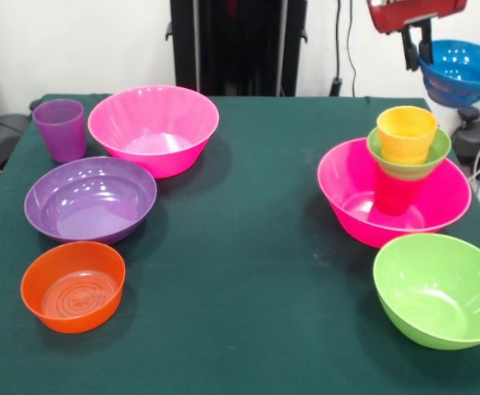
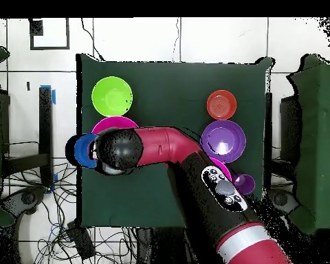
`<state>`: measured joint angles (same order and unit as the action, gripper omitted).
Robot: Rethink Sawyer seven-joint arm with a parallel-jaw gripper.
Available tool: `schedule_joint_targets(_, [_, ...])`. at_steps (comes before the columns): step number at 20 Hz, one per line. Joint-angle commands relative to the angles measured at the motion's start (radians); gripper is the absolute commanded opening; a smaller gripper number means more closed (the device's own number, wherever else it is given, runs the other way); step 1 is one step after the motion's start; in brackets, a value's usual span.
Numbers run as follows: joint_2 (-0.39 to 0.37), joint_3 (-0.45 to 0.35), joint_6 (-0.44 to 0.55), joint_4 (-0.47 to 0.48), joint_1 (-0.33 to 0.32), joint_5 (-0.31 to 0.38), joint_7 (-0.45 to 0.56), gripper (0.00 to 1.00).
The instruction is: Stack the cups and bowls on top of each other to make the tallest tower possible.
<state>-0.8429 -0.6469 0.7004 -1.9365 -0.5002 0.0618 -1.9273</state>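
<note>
My gripper (image 1: pixel 417 54) is at the top right, shut on the rim of the small blue bowl (image 1: pixel 463 71), which it holds in the air over the middle of the table's right edge. In the overhead view the blue bowl (image 2: pixel 80 150) hangs over the table's left edge. Below it a hot pink bowl (image 1: pixel 363 206) holds the red cup (image 1: pixel 396 197). The small green bowl (image 1: pixel 412 164) sits on that cup, with the yellow-orange cup (image 1: pixel 406 132) in it. The lime green bowl (image 1: pixel 439 288) stands near right. The purple cup (image 1: pixel 60 129), second pink bowl (image 1: pixel 153 127), purple bowl (image 1: pixel 90 197) and orange bowl (image 1: pixel 73 284) stand at the left.
The green cloth table (image 1: pixel 248 247) has open cloth down its middle. The robot's black pedestal (image 1: pixel 238 45) stands at the far side. In the overhead view the red arm (image 2: pixel 188 155) crosses the table and covers most of both pink bowls.
</note>
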Motion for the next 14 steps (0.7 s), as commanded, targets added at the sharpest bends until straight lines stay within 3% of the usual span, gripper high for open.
schedule_joint_targets(1, [0.004,-0.084,-0.124,-0.155,-0.054,0.001,0.008,0.00])
schedule_joint_targets(10, [-0.002,-0.114,-0.107,-0.171,-0.100,0.025,0.034,0.00])
schedule_joint_targets(14, [-0.056,-0.145,-0.039,-0.176,-0.107,-0.028,0.010,0.00])
